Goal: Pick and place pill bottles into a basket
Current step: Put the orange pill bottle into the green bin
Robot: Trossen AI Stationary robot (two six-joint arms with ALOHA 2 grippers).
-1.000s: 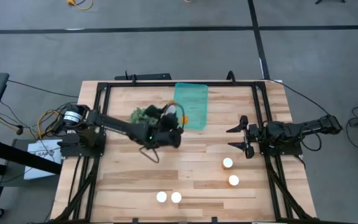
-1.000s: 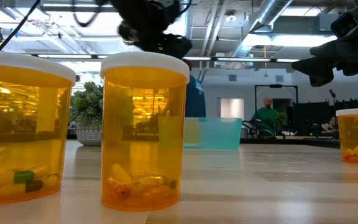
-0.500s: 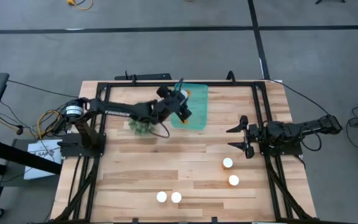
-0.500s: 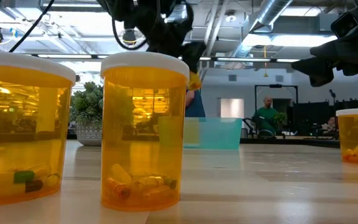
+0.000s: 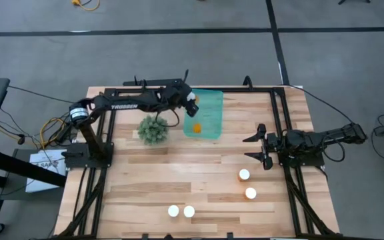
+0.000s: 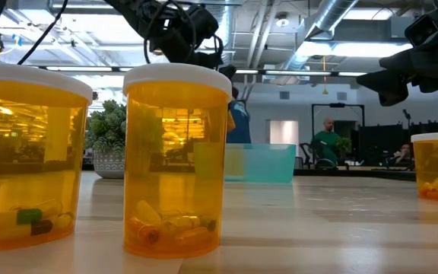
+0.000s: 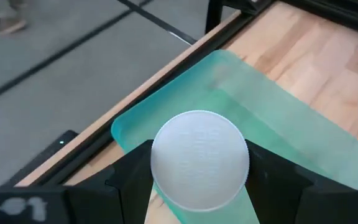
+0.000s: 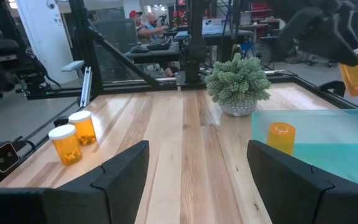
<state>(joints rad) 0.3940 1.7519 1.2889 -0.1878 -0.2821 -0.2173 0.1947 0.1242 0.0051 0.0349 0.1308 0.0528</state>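
Left arm stretched toward table's far edge; left gripper [image 5: 191, 101] raised, fingers clamped on a bottle. Right arm idle near right edge; right gripper [image 5: 259, 148] fingers spread apart.

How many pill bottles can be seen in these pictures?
6. Four stand on the table: two at the near edge, two by the right pincer. One lies in the basket; one is in the left pincer. More may be hidden.

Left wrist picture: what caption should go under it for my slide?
Left gripper holds a white-capped pill bottle above the teal basket.
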